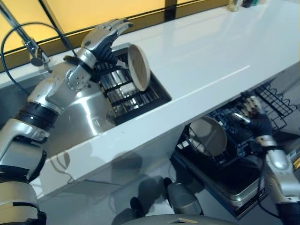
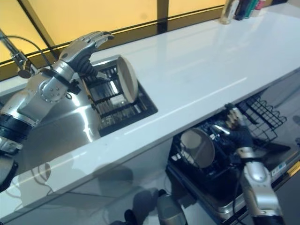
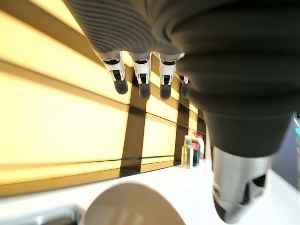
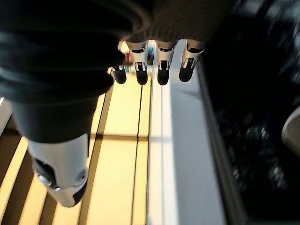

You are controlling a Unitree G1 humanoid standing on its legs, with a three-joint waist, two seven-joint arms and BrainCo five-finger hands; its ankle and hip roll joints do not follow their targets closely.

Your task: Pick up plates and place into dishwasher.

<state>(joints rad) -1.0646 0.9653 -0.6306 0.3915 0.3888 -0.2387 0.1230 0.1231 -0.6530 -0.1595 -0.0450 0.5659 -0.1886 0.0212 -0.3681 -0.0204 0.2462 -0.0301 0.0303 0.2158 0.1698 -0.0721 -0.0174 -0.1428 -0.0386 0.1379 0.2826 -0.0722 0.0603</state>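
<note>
A round beige plate stands on edge in the black rack set in the steel sink. My left hand hovers just above and left of this plate, open with straight fingers, holding nothing; its rim shows below the fingers in the left wrist view. A second plate stands upright in the pulled-out dishwasher rack under the counter. My right hand is just right of that plate, apart from it, open and empty, its fingers straight.
The white counter runs between the sink and the dishwasher. A faucet rises at the sink's far left. Several bottles stand at the counter's far right corner by the yellow window wall.
</note>
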